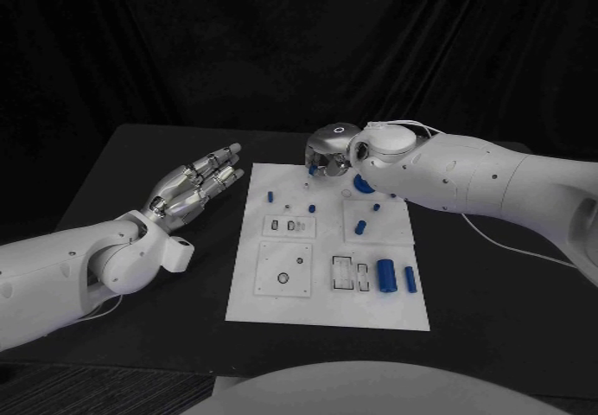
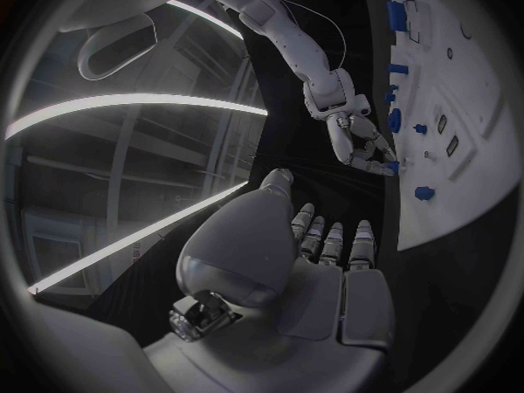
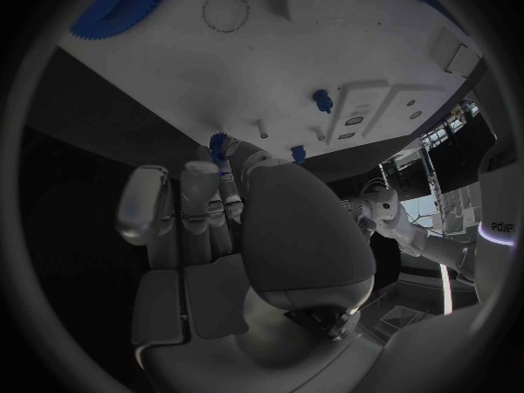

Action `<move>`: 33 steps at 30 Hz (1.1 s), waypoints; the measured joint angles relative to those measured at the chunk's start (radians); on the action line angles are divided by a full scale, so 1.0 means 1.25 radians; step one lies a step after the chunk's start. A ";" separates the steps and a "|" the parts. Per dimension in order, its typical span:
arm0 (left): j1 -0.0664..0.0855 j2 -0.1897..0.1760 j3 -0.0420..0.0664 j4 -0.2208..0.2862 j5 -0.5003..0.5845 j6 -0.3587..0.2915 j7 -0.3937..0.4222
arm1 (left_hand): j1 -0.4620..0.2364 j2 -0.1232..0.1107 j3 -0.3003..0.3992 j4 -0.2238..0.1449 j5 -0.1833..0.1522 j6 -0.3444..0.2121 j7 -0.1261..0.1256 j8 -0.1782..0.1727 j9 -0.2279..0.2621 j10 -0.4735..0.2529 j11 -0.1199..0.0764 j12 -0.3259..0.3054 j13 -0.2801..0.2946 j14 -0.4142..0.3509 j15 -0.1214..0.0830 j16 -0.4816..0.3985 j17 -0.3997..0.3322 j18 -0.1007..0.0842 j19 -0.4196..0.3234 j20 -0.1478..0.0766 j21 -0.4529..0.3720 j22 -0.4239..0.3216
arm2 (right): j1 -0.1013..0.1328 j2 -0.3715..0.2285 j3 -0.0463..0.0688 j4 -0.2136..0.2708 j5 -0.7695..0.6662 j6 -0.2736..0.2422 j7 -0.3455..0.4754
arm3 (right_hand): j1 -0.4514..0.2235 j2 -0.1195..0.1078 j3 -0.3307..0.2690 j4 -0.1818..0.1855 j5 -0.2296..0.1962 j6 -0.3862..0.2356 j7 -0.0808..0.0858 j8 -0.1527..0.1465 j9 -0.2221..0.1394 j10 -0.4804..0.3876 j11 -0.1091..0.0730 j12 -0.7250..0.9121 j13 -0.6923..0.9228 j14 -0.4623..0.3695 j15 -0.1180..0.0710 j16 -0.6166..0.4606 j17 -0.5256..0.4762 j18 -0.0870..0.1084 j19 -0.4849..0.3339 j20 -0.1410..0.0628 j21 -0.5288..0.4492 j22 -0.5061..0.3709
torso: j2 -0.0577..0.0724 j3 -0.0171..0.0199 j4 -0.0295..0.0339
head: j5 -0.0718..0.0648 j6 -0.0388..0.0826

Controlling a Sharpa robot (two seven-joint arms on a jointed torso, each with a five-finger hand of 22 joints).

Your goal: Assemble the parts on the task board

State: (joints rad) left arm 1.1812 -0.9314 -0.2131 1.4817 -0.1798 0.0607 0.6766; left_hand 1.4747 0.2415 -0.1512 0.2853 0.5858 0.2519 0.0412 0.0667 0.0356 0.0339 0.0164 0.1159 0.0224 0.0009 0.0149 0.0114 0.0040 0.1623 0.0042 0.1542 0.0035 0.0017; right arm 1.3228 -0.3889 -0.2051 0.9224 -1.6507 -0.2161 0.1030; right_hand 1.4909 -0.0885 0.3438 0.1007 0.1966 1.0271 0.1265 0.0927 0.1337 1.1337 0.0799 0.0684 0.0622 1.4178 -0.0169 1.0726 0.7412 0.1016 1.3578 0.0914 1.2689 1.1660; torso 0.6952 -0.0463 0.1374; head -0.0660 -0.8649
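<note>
The white task board (image 1: 327, 298) lies in the middle of the black table. My right hand (image 1: 327, 160) reaches down at the board's far edge, and its fingertips (image 3: 208, 168) pinch a small blue toothed part (image 3: 222, 141) just above the board. The same hand (image 2: 363, 145) appears in the left wrist view, at the board's edge. My left hand (image 1: 200, 183) hovers off the board's left side, fingers stretched out and apart, holding nothing. A large blue gear (image 1: 361, 183) sits close to the right hand. Small blue pegs (image 1: 312, 207) stand near the board's far end.
Two blue cylinders (image 1: 388, 276) lie side by side at the board's near right. Another blue piece (image 1: 361, 228) lies mid-board, beside rectangular recesses (image 1: 289, 226). A thin cable (image 1: 499, 242) hangs from my right arm over the table to the board's right.
</note>
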 measured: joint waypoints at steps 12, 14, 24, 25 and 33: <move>0.000 0.002 0.000 -0.005 0.000 0.008 0.000 | 0.003 0.003 0.002 -0.002 0.000 0.000 0.000 0.000 0.000 0.000 0.000 -0.004 0.000 0.002 0.002 0.000 0.000 0.000 0.000 0.000 0.000 0.000 | -0.005 -0.001 -0.002 0.001 0.000 0.006 -0.001 | -0.008 -0.015 0.015 0.004 -0.006 -0.094 -0.024 -0.022 -0.024 -0.082 0.000 -0.003 0.000 -0.022 -0.010 -0.022 -0.022 0.000 -0.020 -0.011 -0.022 -0.013 | -0.001 -0.0001 -0.0019 | 0.001 -0.003; 0.000 0.002 0.000 -0.006 0.000 0.009 0.000 | 0.003 0.003 0.002 -0.002 0.000 0.000 0.000 0.000 0.000 0.000 0.000 -0.004 0.000 0.001 0.004 0.000 0.000 0.000 0.000 0.000 0.000 0.000 | -0.005 0.000 -0.002 0.000 0.000 0.008 -0.002 | -0.008 -0.016 0.015 0.004 -0.010 -0.128 -0.044 -0.022 -0.034 -0.117 -0.001 -0.003 0.000 -0.032 -0.011 -0.028 -0.032 0.000 -0.025 -0.011 -0.030 -0.019 | -0.002 0.0000 -0.0023 | 0.002 -0.004; 0.000 0.003 0.000 -0.008 0.000 0.012 0.000 | 0.003 0.003 0.002 -0.002 0.000 0.000 0.000 0.000 0.000 0.000 0.000 -0.004 0.000 0.000 0.005 0.000 0.000 0.000 0.003 0.003 0.000 0.000 | -0.005 0.002 -0.002 0.000 0.000 0.016 -0.004 | -0.013 -0.021 0.007 -0.004 -0.019 -0.175 -0.071 -0.022 -0.047 -0.138 0.000 -0.003 0.001 -0.037 -0.011 -0.031 -0.040 0.000 -0.030 -0.010 -0.037 -0.021 | -0.002 0.0002 -0.0027 | 0.002 -0.006; 0.000 0.003 0.000 -0.008 0.000 0.013 0.000 | 0.003 0.003 0.002 -0.002 0.000 0.000 0.000 0.000 0.000 0.000 0.000 -0.004 0.000 0.000 0.005 0.000 0.000 0.000 0.003 0.003 0.000 0.000 | -0.005 0.001 -0.002 0.000 0.000 0.016 -0.004 | -0.013 -0.021 0.003 -0.003 -0.020 -0.178 -0.072 -0.022 -0.048 -0.143 0.000 -0.003 0.001 -0.039 -0.010 -0.034 -0.044 0.000 -0.032 -0.009 -0.037 -0.022 | -0.002 0.0002 -0.0027 | 0.003 -0.006; 0.000 -0.003 0.000 -0.006 0.000 0.013 0.000 | 0.006 0.006 0.006 -0.006 0.000 0.000 0.000 0.000 0.000 0.000 0.000 -0.004 0.000 0.000 0.005 0.000 0.000 0.000 0.000 0.006 0.000 0.000 | 0.006 -0.051 -0.002 0.040 0.000 -0.033 -0.003 | -0.015 -0.019 -0.005 -0.002 -0.022 -0.162 -0.048 -0.016 -0.047 -0.129 0.000 0.014 0.003 -0.040 -0.009 -0.036 -0.041 0.000 -0.033 -0.007 -0.040 -0.017 | -0.002 0.0000 -0.0021 | 0.006 0.013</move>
State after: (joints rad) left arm 1.1812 -0.9351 -0.2131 1.4748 -0.1803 0.0773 0.6769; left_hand 1.4827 0.2494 -0.1442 0.2784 0.5858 0.2520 0.0412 0.0667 0.0357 0.0339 0.0163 0.1112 0.0226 0.0004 0.0216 0.0114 0.0042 0.1622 0.0042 0.1614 0.0035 0.0018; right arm 1.3309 -0.4529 -0.2082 0.9718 -1.6506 -0.2573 0.0999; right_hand 1.4727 -0.1125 0.3374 0.0983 0.1694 0.8241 0.0664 0.0727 0.0751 0.9718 0.0799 0.0860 0.0662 1.3676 -0.0277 1.0276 0.6905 0.1016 1.3165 0.0822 1.2186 1.1449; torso 0.6924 -0.0463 0.1347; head -0.0586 -0.8486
